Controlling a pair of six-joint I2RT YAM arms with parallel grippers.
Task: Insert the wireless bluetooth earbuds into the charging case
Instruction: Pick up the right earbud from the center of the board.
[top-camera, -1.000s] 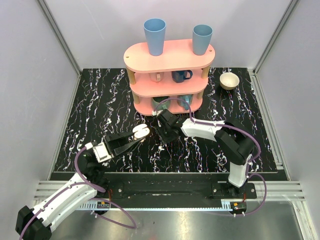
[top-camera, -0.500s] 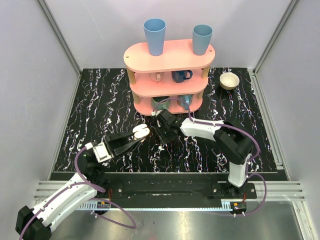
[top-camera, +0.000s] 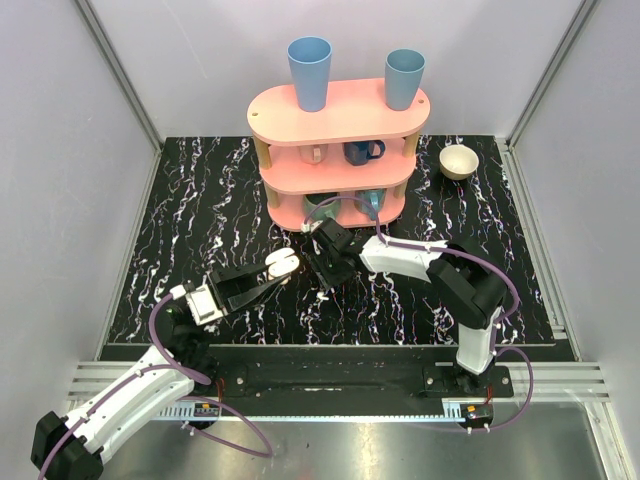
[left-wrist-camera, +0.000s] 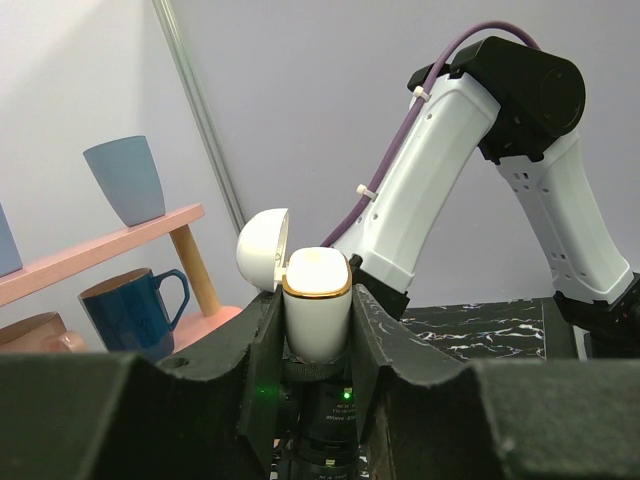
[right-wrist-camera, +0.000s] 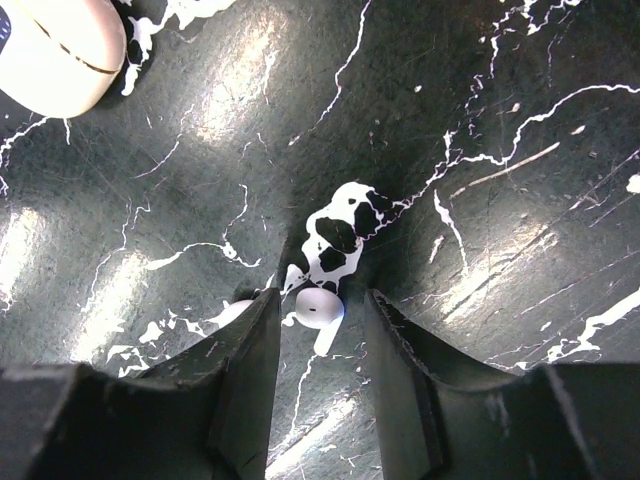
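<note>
Wireless bluetooth earbuds: one white earbud with a short stem lies flat on the worktop, outside the charging case. It is about midway between the left and right edges, nearer the near edge than the far one.
Second white piece: small and rounded, on the worktop just beside the earbud. It sits on the outer side of one finger, which partly hides it. Whether it is the other earbud cannot be told.
Right end effector: open and tipped down over the worktop, one finger on each side of the earbud. A narrow gap shows on both sides, so nothing is gripped.
Charging case: white-cream body with a gold rim, mouth facing up, near the earbud on its left-edge side.
Lid: hinged open, tilted back to one side of the body.
Left end effector: closed on the charging case, one finger pressed against each side of the body.
Pink shelf: three tiers, on the far half of the worktop, midway between the left and right edges.
Blue cups: two, upright on the top tier.
Blue mug: on the middle tier.
Bowl: cream, near the far right corner.
</note>
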